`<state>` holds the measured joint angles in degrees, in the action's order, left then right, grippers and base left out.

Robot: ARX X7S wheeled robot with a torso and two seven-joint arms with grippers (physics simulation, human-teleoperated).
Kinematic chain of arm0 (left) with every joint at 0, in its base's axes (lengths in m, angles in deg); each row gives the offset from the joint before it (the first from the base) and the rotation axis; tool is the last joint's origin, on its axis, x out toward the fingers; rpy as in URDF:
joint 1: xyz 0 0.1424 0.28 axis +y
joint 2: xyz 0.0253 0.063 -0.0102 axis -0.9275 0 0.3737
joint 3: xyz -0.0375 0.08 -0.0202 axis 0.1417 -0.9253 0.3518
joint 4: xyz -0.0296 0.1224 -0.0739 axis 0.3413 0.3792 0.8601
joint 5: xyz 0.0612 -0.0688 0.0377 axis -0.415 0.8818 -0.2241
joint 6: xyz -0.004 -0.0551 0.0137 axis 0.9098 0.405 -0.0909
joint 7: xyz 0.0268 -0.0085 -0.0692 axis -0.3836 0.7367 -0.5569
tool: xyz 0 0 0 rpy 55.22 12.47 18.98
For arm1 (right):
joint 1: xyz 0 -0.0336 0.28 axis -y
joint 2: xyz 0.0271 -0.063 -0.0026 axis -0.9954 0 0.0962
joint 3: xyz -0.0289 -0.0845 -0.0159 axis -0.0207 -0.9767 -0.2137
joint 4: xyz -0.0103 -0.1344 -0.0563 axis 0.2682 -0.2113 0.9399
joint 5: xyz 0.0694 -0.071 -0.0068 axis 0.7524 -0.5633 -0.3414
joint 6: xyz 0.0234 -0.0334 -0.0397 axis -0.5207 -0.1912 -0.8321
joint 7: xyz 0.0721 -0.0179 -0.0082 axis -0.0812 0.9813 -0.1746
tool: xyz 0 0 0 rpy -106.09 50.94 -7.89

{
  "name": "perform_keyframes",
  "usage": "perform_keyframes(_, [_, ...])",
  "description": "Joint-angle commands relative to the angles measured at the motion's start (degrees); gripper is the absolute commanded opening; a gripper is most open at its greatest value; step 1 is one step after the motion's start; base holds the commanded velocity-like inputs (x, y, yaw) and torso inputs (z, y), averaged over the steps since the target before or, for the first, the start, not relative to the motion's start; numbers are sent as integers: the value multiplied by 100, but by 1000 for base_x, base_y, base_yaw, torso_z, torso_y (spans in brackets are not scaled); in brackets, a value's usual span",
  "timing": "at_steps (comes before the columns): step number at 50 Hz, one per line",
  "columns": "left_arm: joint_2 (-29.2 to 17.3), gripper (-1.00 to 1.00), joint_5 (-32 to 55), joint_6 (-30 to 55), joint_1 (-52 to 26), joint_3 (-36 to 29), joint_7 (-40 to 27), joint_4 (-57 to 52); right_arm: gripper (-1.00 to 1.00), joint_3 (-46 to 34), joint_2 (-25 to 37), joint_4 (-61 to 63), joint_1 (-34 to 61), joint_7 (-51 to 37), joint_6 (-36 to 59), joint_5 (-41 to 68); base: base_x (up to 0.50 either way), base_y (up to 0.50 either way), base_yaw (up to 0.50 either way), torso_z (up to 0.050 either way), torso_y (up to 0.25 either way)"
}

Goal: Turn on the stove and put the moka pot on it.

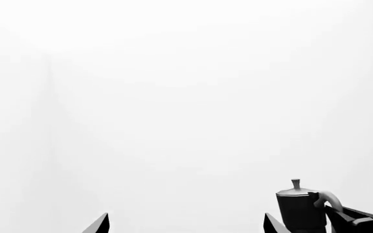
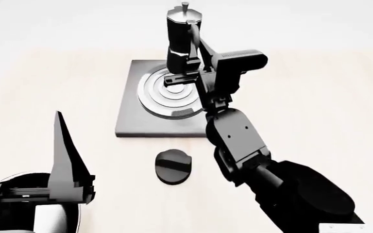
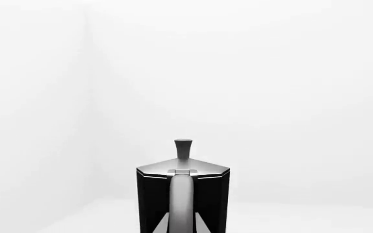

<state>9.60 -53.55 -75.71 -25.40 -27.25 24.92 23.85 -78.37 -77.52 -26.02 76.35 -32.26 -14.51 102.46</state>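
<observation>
Right arm stretched forward, claw clamped on upright moka pot above stove; left claw wide.

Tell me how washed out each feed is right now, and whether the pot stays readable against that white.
Head view: evenly lit, the tall black faceted moka pot and flat square grey stove plate stand out crisply, shadows faint. Left wrist view: almost all blank white, no horizon, only the pot low at the frame edge. Right wrist view: the same white-out, pot sharp, its silvery handle bright.
</observation>
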Motion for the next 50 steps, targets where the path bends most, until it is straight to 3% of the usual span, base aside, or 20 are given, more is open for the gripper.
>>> perform_keyframes(1, [10, 100, -7, -38, 33, 2, 14, 30, -100, 110, -8, 124, 142, -74, -59, -365, 0, 0, 0, 0, -150])
perform_keyframes(41, [70, 100, -49, -206, 110, 18, 57, 132, -100, 147, -8, 238, 499, -495, -332, -621, 0, 0, 0, 0, -152])
perform_keyframes(50, [45, 100, -105, -361, 210, 74, 4, 152, -100, 139, -8, 284, 482, -508, -290, -714, 0, 0, 0, 0, -35])
